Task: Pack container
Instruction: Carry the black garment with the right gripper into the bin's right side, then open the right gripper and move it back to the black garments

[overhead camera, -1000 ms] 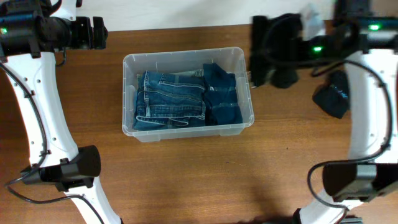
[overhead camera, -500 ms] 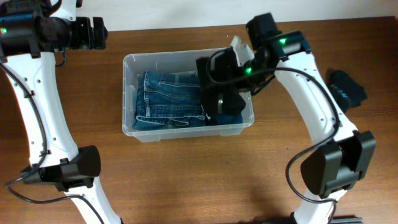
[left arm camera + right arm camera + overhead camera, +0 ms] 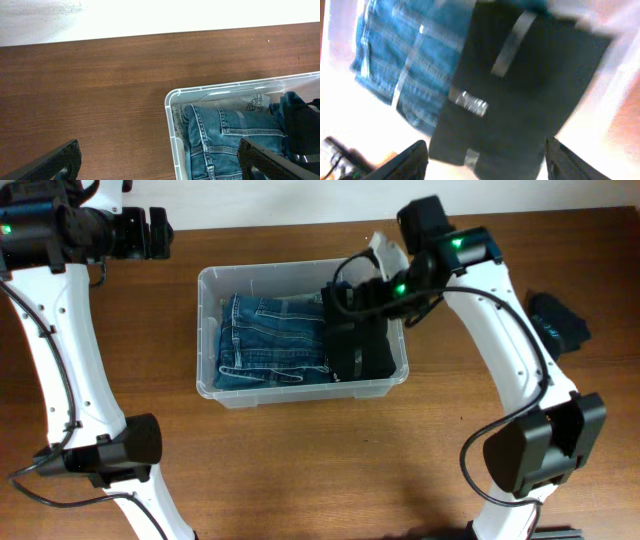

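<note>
Container (image 3: 290, 266) on worktop (image 3: 300, 465) holds jeans (image 3: 270, 340); right hand (image 3: 485, 155) spread over black garment (image 3: 360, 352) at container's right end, likely releasing it flat; left hand (image 3: 159, 150) spread, empty, parked beyond container's left end.

Bright, even room light; sharpness differs by view.
Overhead and left-wrist views crisp; right-wrist view blurred, its pale areas overexposed; soft shadows lie on the worktop (image 3: 300, 460).
</note>
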Robot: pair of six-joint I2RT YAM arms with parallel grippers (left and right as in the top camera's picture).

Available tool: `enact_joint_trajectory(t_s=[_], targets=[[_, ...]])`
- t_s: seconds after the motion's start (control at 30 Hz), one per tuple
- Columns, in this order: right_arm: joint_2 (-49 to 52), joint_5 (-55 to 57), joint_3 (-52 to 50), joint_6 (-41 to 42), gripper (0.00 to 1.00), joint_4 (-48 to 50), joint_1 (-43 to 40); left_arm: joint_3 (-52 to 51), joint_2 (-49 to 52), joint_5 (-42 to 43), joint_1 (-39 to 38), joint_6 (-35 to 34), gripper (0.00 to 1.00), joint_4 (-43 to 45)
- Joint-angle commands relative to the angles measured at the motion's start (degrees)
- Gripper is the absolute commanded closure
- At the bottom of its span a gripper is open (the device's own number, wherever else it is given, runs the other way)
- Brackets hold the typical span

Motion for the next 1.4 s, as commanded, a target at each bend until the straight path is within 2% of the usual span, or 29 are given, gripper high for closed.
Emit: enact_joint_trajectory(t_s=[0.0, 0.03, 0.1, 0.23, 0.37, 0.53, 0.6, 0.73, 0.77, 0.83, 0.87, 0.9, 0.93, 1.0, 1.17, 1.27, 1.37], targets=[[-1.0, 6.3, 3.2, -1.1, 0.43, -0.1, 0.5, -0.2, 0.4, 0.0, 0.1, -0.5, 0.01, 0.2], [-1.0, 6.3, 3.2, -1.1, 0.51, -0.3, 0.5, -0.2, 0.4, 0.0, 0.1, -0.5, 0.01, 0.2], [-0.9, 6.3, 2.6, -1.1, 0.72, -0.9, 0.7, -0.2, 0.4, 0.0, 0.1, -0.5, 0.01, 0.2], [-0.7, 8.4, -0.5, -1.0, 0.95, -1.2, 2.4, -0.2, 0.4, 0.0, 0.1, -0.5, 0.01, 0.2], [-0.7, 9.9, -6.5, -1.0, 0.96, 1.9, 3.5, -0.2, 0.4, 0.0, 0.1, -0.5, 0.01, 0.3], [-0.7, 11.5, -16.6, -1.0, 0.92, 12.2, 3.5, -0.2, 0.4, 0.0, 0.1, -0.5, 0.01, 0.3], [-0.7, 13.2, -17.3, -1.0, 0.88, 13.4, 3.3, -0.2, 0.4, 0.0, 0.1, -0.5, 0.01, 0.2], [-0.8, 14.2, -13.1, -1.0, 0.87, 12.3, 2.8, -0.2, 0.4, 0.0, 0.1, -0.5, 0.01, 0.2], [-0.9, 14.1, -11.0, -1.0, 0.84, 11.3, 2.5, -0.2, 0.4, 0.0, 0.1, -0.5, 0.01, 0.2], [-1.4, 14.2, -4.9, -1.0, 0.66, 8.0, 1.8, -0.2, 0.4, 0.0, 0.1, -0.5, 0.01, 0.3], [-1.4, 14.2, -1.2, -1.0, 0.39, 6.0, 1.0, -0.2, 0.4, 0.0, 0.1, -0.5, 0.01, 0.4], [-1.5, 14.3, 3.2, -1.0, 0.21, 3.6, -0.1, -0.2, 0.4, 0.0, 0.1, -0.5, 0.01, 0.4], [-1.5, 14.4, 5.3, -1.0, 0.17, 2.4, -0.8, -0.2, 0.4, 0.0, 0.1, -0.5, 0.01, 0.4], [-1.5, 15.9, 10.6, -1.0, 0.03, -1.1, -4.7, -0.2, 0.4, 0.0, 0.1, -0.4, 0.01, 0.5], [-1.3, 16.1, 10.7, 2.4, 0.01, -4.2, -16.7, -0.2, 0.4, -0.4, 0.1, -0.1, 0.01, 1.0], [-0.7, 15.3, 7.4, 9.2, 0.02, -5.0, -28.4, -0.2, 0.4, -0.4, 0.1, -0.1, 0.01, 1.1], [-0.7, 11.2, 2.2, 12.2, 0.02, -2.4, -36.0, -0.2, 0.4, -0.4, 0.1, -0.1, 0.01, 1.1]])
